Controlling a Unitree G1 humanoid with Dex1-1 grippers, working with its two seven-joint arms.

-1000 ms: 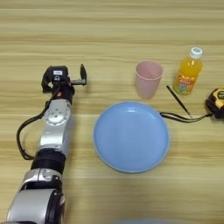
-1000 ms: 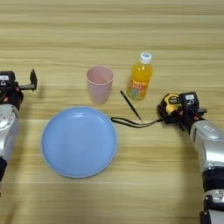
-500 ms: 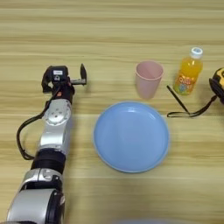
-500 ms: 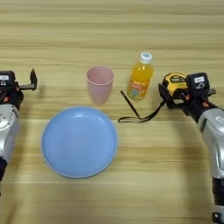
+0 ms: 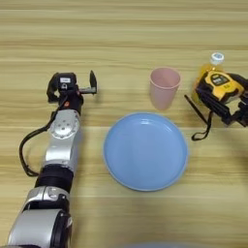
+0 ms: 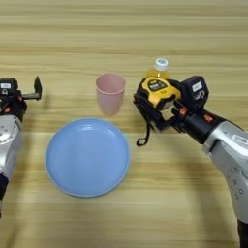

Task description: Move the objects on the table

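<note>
- I count one tape measure (image 6: pixel 157 92), yellow and black, clamped in the jaws of my right gripper (image 6: pixel 169 109) and raised above the table (image 6: pixel 121 29).
- Its black strap (image 6: pixel 145 128) hangs from it in a loop, the end close to the plate's right rim.
- One juice bottle (image 6: pixel 161 64) stands upright right behind the tape measure, which hides most of it; I see only its white cap and a bit of orange.
- One pink cup (image 6: pixel 110 92) stands upright just left of the tape measure and beyond the plate.
- One blue plate (image 6: pixel 87 157) lies flat in the middle of the table, with nothing on it.
- My left gripper (image 5: pixel 71 88) rests at the left, well apart from everything, jaws spread wide and holding nothing.
</note>
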